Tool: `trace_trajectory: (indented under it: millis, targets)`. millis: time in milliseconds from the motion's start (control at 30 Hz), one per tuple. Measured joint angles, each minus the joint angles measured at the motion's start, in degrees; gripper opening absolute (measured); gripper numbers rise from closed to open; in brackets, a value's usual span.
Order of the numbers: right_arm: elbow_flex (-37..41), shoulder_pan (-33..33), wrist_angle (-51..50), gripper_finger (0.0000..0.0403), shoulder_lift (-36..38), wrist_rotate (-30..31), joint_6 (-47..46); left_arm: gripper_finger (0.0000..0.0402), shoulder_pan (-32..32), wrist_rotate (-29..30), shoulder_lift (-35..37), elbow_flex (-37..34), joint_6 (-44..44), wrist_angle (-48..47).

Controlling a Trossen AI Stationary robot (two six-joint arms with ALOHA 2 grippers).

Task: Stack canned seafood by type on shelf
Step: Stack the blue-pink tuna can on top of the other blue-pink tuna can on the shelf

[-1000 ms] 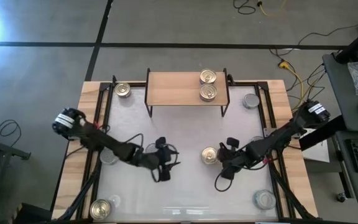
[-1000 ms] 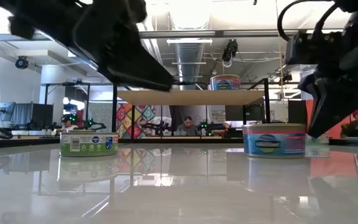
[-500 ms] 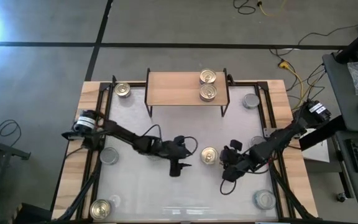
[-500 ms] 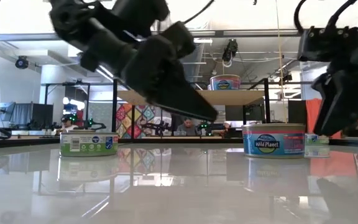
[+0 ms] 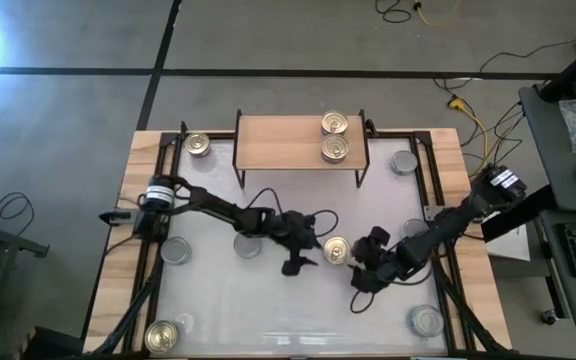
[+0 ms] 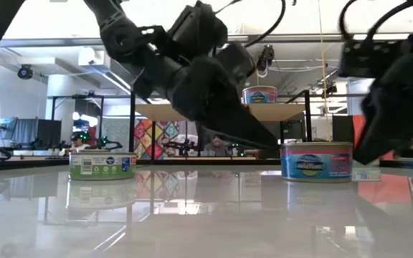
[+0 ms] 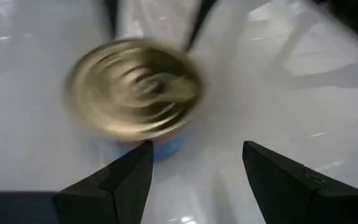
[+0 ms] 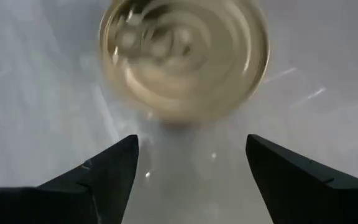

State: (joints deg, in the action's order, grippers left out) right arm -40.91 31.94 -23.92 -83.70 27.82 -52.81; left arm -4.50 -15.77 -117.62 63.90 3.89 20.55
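Note:
A gold-topped can (image 5: 336,250) with a blue label (image 6: 316,161) stands on its base on the white table, near the middle. My left gripper (image 5: 298,263) is open just left of it, slanting down; in its wrist view the can (image 7: 135,93) lies ahead of the fingers (image 7: 194,168). My right gripper (image 5: 363,277) is open just right of and nearer than the can, which shows beyond its fingers (image 8: 191,168). Two gold-topped cans (image 5: 335,135) stand one behind the other on the shelf (image 5: 278,142) at the far edge.
Loose cans stand around the table: gold-topped ones at far left (image 5: 198,144) and near left (image 5: 163,333), silver-topped ones at far right (image 5: 404,161), near right (image 5: 425,320), left (image 5: 176,250) and under the left arm (image 5: 248,243). The shelf's left half is bare.
My left gripper has swung from the table's left half toward the right, sinking lower, up to the middle can. In the low view my right gripper's finger is still just beside the can's right side. The can has stayed in place.

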Motion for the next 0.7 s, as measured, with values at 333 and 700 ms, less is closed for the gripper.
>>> trace_trajectory:
  millis: [333,700]
  targets:
    - [0.0,-5.1,-0.4,0.0275,3.8,-2.7,14.0,0.0232,-4.6,-0.2,0.6,0.1,-4.1,-3.0]
    - [2.2,-1.1,-0.6,0.0335,5.8,3.2,8.7,0.0232,-0.9,8.2,8.3,-8.7,-0.5,5.6]
